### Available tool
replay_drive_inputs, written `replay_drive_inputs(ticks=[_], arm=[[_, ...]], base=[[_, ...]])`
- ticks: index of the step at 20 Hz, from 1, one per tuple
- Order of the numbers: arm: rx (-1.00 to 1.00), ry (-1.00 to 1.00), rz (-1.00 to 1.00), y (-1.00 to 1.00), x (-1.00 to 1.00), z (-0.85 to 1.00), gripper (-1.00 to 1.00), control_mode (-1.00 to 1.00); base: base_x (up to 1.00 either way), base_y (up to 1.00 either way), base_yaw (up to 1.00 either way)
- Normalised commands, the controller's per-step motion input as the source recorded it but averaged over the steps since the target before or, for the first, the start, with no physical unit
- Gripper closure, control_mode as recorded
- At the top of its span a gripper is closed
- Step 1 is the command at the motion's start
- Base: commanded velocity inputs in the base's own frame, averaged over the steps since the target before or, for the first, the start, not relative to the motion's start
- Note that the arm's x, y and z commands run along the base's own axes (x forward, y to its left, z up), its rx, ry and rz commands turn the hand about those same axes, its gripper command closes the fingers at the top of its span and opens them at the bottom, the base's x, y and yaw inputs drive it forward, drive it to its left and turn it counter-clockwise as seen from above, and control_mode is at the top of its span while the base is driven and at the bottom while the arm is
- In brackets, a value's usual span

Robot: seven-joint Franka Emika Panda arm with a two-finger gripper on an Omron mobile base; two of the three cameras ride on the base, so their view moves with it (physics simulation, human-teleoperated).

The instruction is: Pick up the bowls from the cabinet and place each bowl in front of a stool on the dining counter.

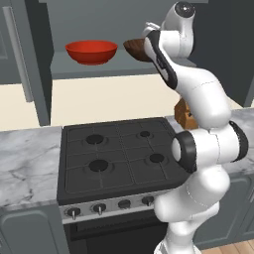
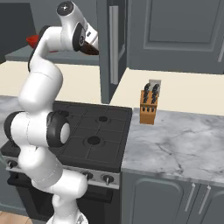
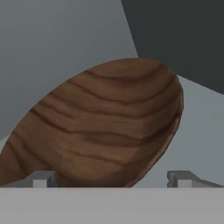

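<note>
Brown bowl [image 3: 105, 127] loomed close before tool [image 3: 111, 179], jaws wide, empty. Looked rigid, light, smooth; rim offered best hold.

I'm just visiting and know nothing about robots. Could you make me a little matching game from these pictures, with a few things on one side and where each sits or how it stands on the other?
Things:
1. red bowl
2. wooden bowl
3. knife block
4. gripper

Places or states:
A. on the marble worktop, right of the stove
B. open, fingers apart, right up at a bowl
C. on the open cabinet's shelf, toward the left
D. on the same shelf, toward the right, close before the hand camera

Pairs: 1-C, 2-D, 3-A, 4-B
</note>
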Motion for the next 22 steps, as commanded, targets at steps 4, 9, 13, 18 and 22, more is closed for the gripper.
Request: replay_drive_inputs(ticks=[4, 9, 13, 18, 22], arm=[[0.00, 0.00, -0.04, 0.00, 0.12, -0.21, -1.00, -1.00], [0.00, 0.00, -0.05, 0.00, 0.13, -0.22, -1.00, -1.00], [0.00, 0.00, -0.05, 0.00, 0.23, -0.14, -1.00, -1.00], [0.00, 0.02, -0.05, 0.00, 0.35, -0.14, -1.00, -1.00], [0.00, 0.04, -0.06, 0.00, 0.27, -0.19, 1.00, -1.00]], base=[[0.00, 0.00, 0.00], [0.00, 0.00, 0.00], [0.00, 0.00, 0.00], [0.00, 0.00, 0.00], [0.00, 0.00, 0.00]])
